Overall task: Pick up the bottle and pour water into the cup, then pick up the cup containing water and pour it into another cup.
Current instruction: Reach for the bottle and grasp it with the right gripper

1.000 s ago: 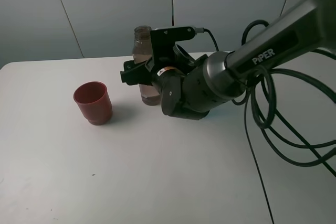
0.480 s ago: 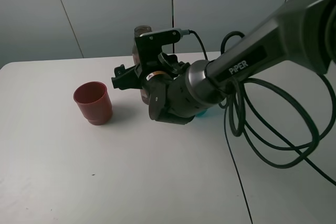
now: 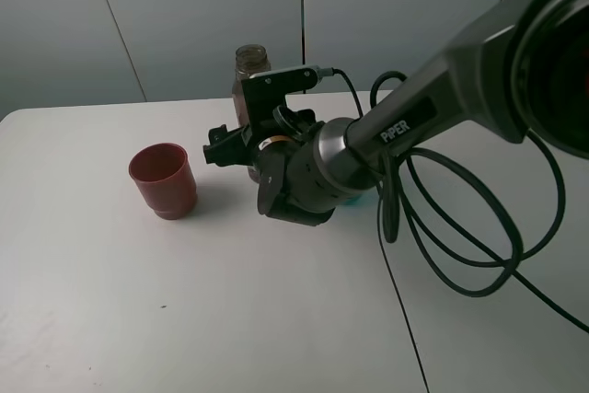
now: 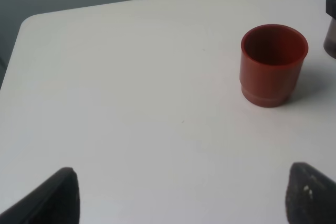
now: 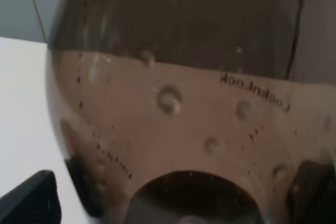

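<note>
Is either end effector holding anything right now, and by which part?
Nothing is held. The right end effector stands open, fingers either side of the bottle, not clamped on it. The left end effector is open and empty.

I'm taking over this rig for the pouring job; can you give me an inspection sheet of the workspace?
Surface: white table, one tiny dark speck.
Job's things: bottle upright, part full; red cup upright, looks empty; blue cup mostly hidden behind right arm.
Clutter: nothing seen.
Grippers: right gripper open, jaws either side of the bottle; left gripper open, holding nothing.
Cables: black cables loop off the right arm over the table.
Surroundings: grey panelled wall.
</note>
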Robot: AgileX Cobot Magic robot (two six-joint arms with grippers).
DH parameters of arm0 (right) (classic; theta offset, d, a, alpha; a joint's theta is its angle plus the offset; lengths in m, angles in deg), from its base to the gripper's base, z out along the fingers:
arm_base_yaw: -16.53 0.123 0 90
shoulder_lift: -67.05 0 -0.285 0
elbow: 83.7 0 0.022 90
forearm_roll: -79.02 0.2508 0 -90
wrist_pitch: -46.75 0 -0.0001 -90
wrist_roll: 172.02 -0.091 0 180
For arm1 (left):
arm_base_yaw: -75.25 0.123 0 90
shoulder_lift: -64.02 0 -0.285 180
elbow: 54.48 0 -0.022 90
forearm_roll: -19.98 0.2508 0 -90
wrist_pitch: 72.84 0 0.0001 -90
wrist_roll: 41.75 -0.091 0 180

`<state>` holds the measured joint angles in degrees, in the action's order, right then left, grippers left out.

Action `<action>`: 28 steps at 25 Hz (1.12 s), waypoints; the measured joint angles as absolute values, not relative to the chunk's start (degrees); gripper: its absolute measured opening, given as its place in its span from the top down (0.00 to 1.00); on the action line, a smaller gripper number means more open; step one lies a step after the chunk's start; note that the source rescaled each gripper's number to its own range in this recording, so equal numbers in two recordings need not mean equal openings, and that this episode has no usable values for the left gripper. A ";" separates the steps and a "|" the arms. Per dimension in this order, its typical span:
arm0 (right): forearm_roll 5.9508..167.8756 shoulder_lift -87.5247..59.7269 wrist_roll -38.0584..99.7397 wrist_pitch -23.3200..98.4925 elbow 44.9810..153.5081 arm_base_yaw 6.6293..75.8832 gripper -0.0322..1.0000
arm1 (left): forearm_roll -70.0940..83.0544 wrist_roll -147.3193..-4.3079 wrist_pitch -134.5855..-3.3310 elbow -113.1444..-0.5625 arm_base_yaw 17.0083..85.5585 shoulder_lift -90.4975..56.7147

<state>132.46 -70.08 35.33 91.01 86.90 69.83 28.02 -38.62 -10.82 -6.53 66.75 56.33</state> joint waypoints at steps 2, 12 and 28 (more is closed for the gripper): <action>132.76 -70.08 35.36 91.01 87.82 69.26 0.00 | 28.02 -38.62 -10.82 -6.53 66.75 56.33; 133.82 -70.08 35.36 90.05 89.08 67.11 0.02 | 28.02 -38.86 -10.82 -6.53 66.75 56.33; 133.71 -70.08 36.89 88.98 89.47 67.06 0.93 | 28.02 -38.86 -10.82 -6.53 66.75 56.33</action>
